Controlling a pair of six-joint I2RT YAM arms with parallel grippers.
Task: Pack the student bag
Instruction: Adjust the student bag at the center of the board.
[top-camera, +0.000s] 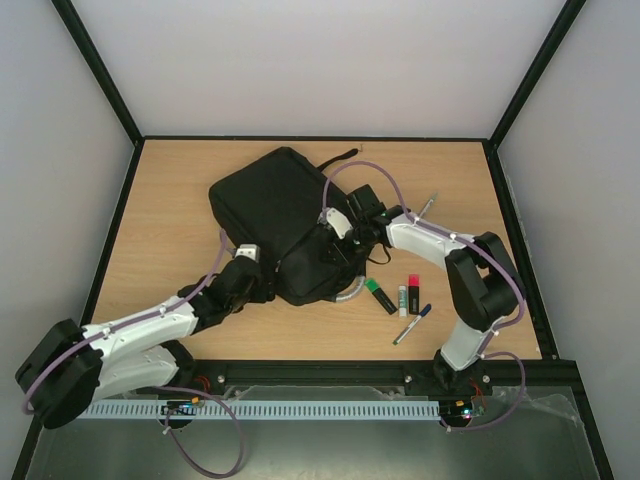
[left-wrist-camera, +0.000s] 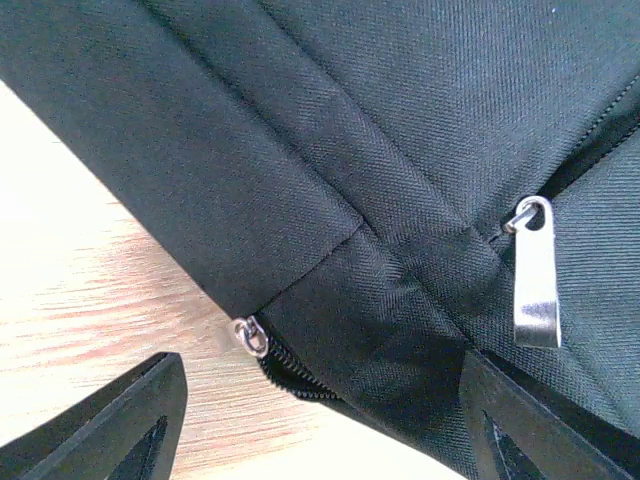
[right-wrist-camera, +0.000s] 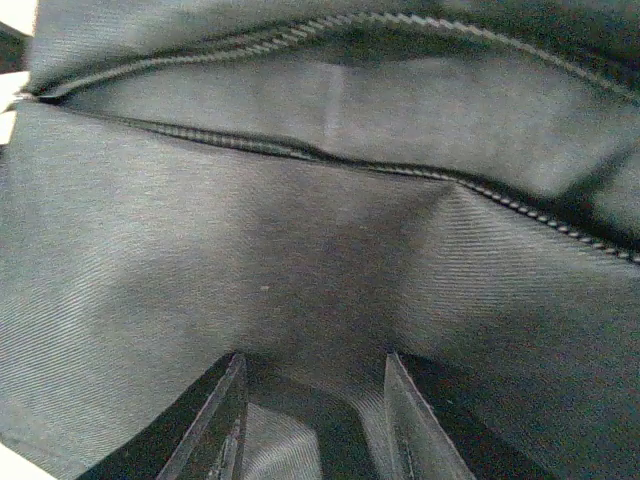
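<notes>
**A:** What are the grippers on?

**B:** The left gripper (left-wrist-camera: 320, 380) has its jaws wide apart astride the near-left corner of the student bag (top-camera: 280, 200), clamping nothing. The right gripper (right-wrist-camera: 314, 365) has its jaws narrow, pressed into fabric just below the open zip (right-wrist-camera: 300, 150). I cannot tell whether they have pinched a fold.

**A:** How will the bag handle?

**B:** It looks soft and floppy, probably light, and it sags. I'd take the lip beside the zip or the grey loop handle (top-camera: 350, 296), not a flat panel.

**A:** Where is it, and what's the count?

**B:** One bag, lying flat mid-table (top-camera: 180, 200). To its right are a green highlighter (top-camera: 380, 296), a red highlighter (top-camera: 413, 284), a white stick (top-camera: 403, 299) and a blue pen (top-camera: 413, 324). A second pen (top-camera: 428, 207) lies further back.
</notes>
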